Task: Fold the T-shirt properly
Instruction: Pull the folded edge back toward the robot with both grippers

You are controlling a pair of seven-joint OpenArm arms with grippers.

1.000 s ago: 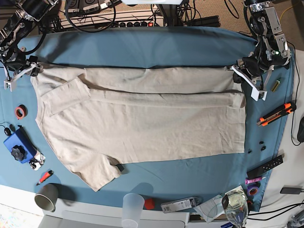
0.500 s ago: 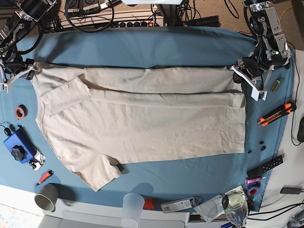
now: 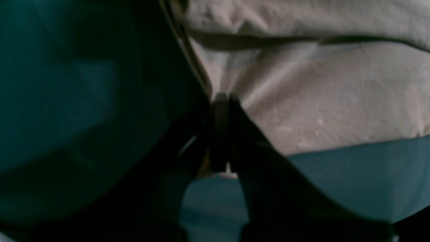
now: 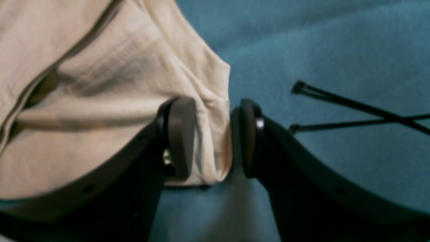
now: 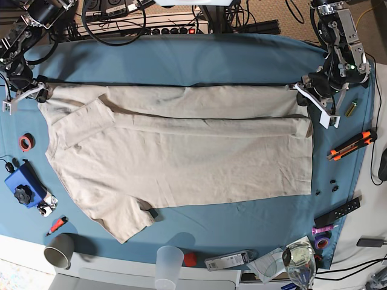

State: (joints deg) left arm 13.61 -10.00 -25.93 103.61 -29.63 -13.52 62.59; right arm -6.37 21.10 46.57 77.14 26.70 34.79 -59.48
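Note:
The beige T-shirt (image 5: pixel 181 157) lies flat on the blue table cloth (image 5: pixel 199 60), collar end at the view's left. Its far edge is folded down into a long band. My left gripper (image 5: pixel 306 96) is at the shirt's far right hem corner. In the left wrist view the gripper (image 3: pixel 221 101) is shut on the edge of the T-shirt (image 3: pixel 319 94). My right gripper (image 5: pixel 36 92) is at the far left shoulder corner. In the right wrist view the gripper (image 4: pixel 213 134) is part open, with a bunched fold of the T-shirt (image 4: pixel 100 84) between its pads.
Along the front edge stand a grey cup (image 5: pixel 58 249), a clear cup (image 5: pixel 169 261) and a glass (image 5: pixel 299 260). A red tape roll (image 5: pixel 26 142) and a blue device (image 5: pixel 23 184) lie at left. An orange knife (image 5: pixel 351 145) and a black remote (image 5: pixel 337 212) lie at right.
My right gripper has moved a little down. The left arm has not moved.

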